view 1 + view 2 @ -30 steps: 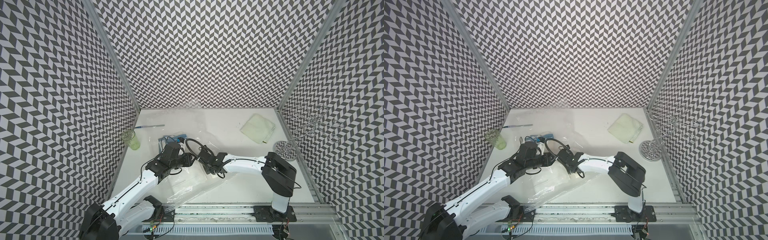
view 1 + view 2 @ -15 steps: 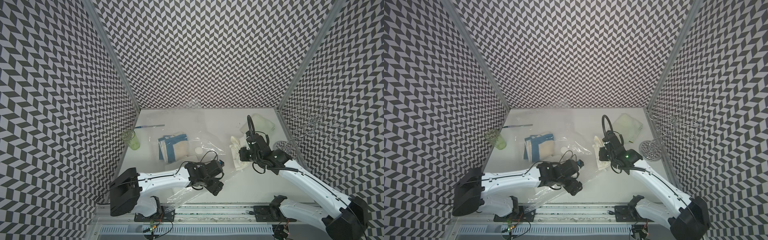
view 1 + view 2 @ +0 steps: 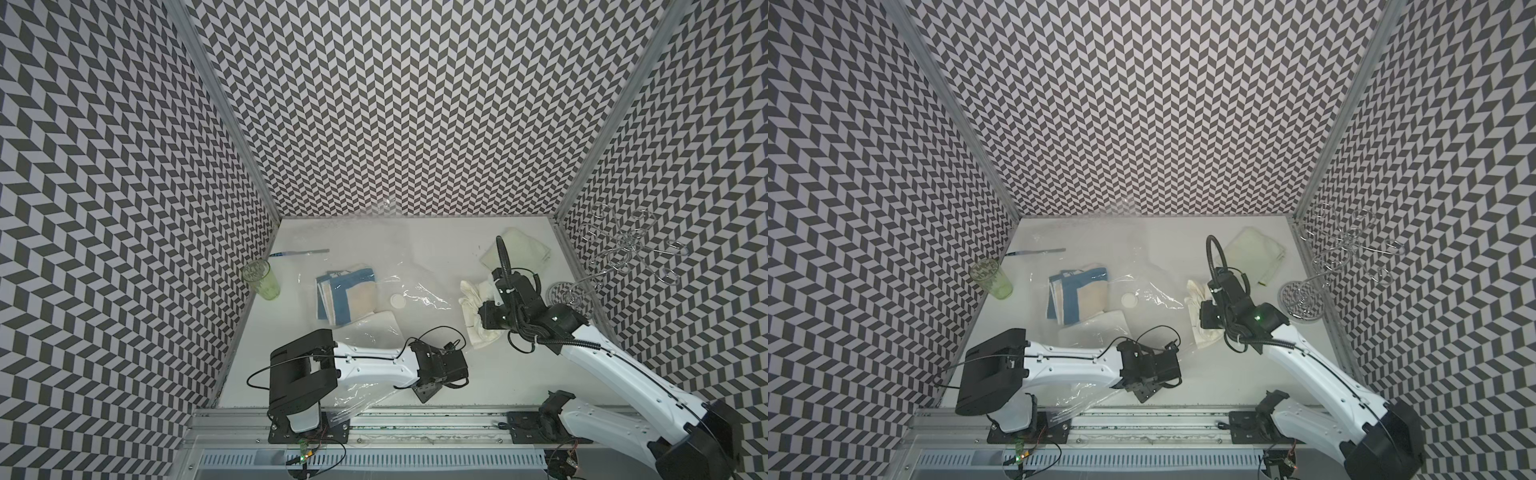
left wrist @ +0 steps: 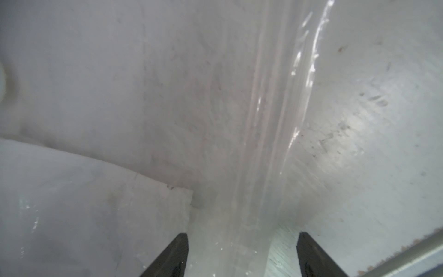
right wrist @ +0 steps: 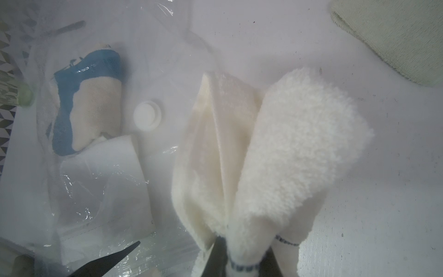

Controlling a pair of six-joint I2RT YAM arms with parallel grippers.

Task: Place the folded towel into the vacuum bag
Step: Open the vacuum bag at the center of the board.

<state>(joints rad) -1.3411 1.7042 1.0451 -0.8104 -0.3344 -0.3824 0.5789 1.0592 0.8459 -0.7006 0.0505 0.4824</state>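
Plastic of the vacuum bag (image 3: pixel 419 291) lies flat on the table (image 3: pixel 519 374), long axis from 12 o'clock at the far wall to 6 o'clock at the rail, zip strip (image 4: pixel 263 144) at the 6 o'clock end. The cream towel (image 3: pixel 471 307) is outside the bag, at 3 o'clock of the white valve cap (image 3: pixel 398 300), just beside the bag's edge; its long axis runs roughly 11 to 5 o'clock. The right gripper (image 5: pixel 244 260) is clamped on one bunched end of it, the folds fanning away from the fingers. The left gripper (image 4: pixel 242 259), at 5 o'clock of the cap, stands wide apart astride the zip strip and holds nothing; whether a finger touches the plastic I cannot tell. Count: one bag, one cap, two grippers, three towels: the cream one, a blue-and-beige towel (image 3: pixel 347 297) inside the bag at 9 o'clock of the cap, and a pale green towel (image 3: pixel 519 251) at 2 o'clock. One green cup (image 3: pixel 262 280) stands at 9 o'clock by the wall, one wire rack (image 3: pixel 559 291) at 3 o'clock.
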